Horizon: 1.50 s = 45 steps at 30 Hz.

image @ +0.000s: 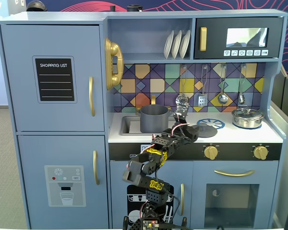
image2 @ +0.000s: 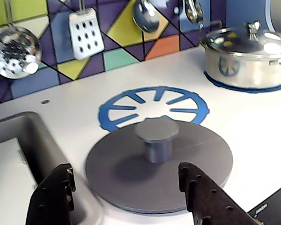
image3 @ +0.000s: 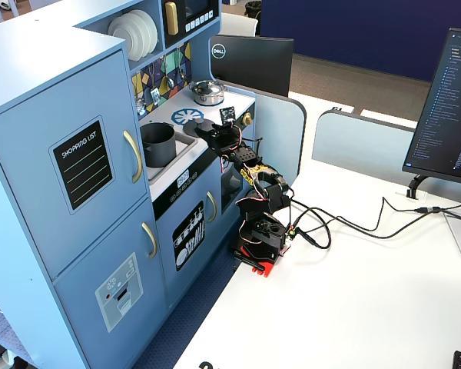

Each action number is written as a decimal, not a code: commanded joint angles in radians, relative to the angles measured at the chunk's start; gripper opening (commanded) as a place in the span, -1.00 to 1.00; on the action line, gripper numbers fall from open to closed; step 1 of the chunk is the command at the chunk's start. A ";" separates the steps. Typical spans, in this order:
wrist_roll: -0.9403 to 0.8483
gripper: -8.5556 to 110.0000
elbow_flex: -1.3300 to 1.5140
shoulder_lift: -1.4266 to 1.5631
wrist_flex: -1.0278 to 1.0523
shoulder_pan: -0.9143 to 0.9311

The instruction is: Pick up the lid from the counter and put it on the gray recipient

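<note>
The lid [image2: 159, 171] lies flat on the counter [image2: 253, 122] at lower centre of the wrist view, overlapping the blue burner print [image2: 154, 108] and reaching the sink [image2: 18, 140] edge. The tool [image2: 126, 197] is released, its fingers [image2: 51, 197] astride the knob without touching. Risk, as a judgement: closing too high would pinch only the knob's cap and the disc could tilt or slip. Only a fixed view shows the gray recipient [image: 154, 118], standing in the sink left of the lid; all three views show the silver pot [image2: 246, 58] clearly.
</note>
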 commanded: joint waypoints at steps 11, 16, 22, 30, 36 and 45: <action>-0.014 -0.50 -0.238 -0.342 -0.224 0.037; -0.035 -0.52 -0.288 -0.414 -0.229 0.025; -0.048 -0.53 -0.316 -0.499 -0.270 0.023; -0.041 -0.54 -0.371 -0.589 -0.302 0.023; -0.037 -0.58 -0.420 -0.652 -0.308 0.020; -0.040 -0.86 -0.434 -0.655 -0.298 -0.003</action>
